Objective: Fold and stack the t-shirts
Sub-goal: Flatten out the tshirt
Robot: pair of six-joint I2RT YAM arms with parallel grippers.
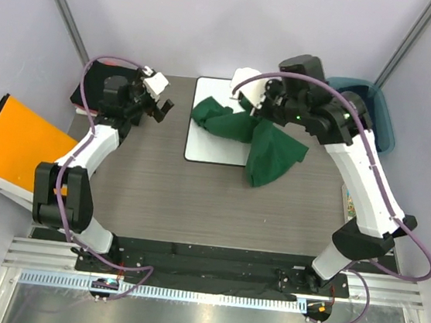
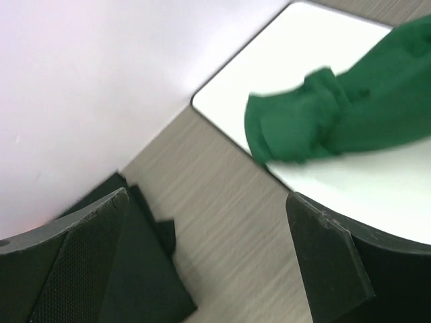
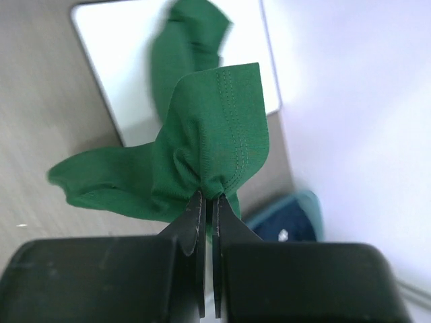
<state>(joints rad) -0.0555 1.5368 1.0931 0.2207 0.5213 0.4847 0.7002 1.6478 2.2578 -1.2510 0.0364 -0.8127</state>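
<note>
A dark green t-shirt (image 1: 261, 139) lies crumpled, partly on the white board (image 1: 201, 148) and partly hangs above the table. My right gripper (image 1: 259, 108) is shut on a hemmed edge of it (image 3: 215, 134) and holds that part lifted; the gripper (image 3: 207, 196) pinches the cloth at its tips. My left gripper (image 1: 162, 107) is open and empty at the table's far left, above bare table (image 2: 229, 229). Black folded t-shirts (image 1: 92, 85) lie under and behind it, also in the left wrist view (image 2: 135, 269). A navy t-shirt (image 3: 283, 225) lies in the teal bin.
A teal bin (image 1: 380, 118) stands at the far right corner. An orange folder (image 1: 19, 143) leans off the table's left edge. The white board fills the middle back (image 2: 350, 175). Grey walls close in on three sides.
</note>
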